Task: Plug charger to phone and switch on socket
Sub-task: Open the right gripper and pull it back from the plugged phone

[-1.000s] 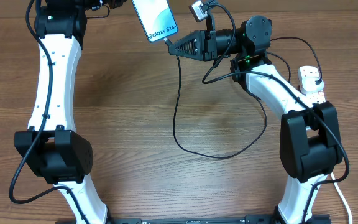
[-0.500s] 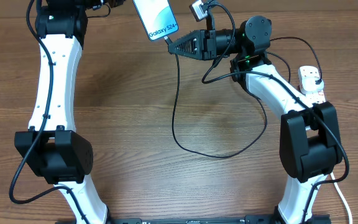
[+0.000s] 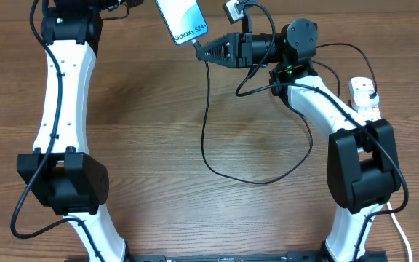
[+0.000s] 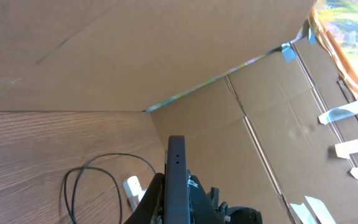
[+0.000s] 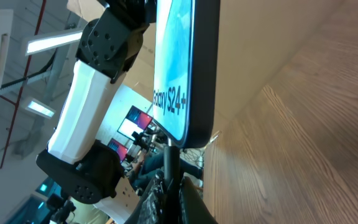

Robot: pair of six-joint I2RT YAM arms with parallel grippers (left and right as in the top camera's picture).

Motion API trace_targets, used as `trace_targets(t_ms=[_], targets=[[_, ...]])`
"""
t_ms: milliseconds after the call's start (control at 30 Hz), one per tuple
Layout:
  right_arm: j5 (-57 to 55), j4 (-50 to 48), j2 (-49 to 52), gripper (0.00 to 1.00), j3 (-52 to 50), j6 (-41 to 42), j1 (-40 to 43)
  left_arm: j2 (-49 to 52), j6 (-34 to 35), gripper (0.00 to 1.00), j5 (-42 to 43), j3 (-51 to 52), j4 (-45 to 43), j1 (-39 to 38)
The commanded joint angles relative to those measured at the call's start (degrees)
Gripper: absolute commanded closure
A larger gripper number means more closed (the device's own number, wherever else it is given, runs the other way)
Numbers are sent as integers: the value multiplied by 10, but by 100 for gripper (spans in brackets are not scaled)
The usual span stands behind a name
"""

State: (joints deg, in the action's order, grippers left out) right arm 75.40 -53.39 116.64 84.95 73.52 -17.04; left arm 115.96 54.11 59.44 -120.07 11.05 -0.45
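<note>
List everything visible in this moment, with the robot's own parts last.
phone: one, blue lit screen, held up at the table's far edge
charger: one, black cable, looping across mid-table
power strip: one, white, right side of the table
table: one, brown wood
cardboard wall: brown, behind the table
left arm: white and black, jaws shut on the phone
right arm: white and black, jaws shut on the charger's tip at the phone's lower end

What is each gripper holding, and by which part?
Left gripper: the phone, at its end away from the connector. Right gripper: the charger, by its connector tip.
</note>
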Motion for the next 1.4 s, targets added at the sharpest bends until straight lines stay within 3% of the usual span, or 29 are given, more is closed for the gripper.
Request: trace_targets(t_ms=[0, 1367], targets=[[-114, -3, 2, 96, 9, 4, -14, 0, 12, 96, 51, -8, 7, -43], [-136, -3, 2, 96, 9, 4, -28, 0, 14, 96, 42, -8, 7, -40]])
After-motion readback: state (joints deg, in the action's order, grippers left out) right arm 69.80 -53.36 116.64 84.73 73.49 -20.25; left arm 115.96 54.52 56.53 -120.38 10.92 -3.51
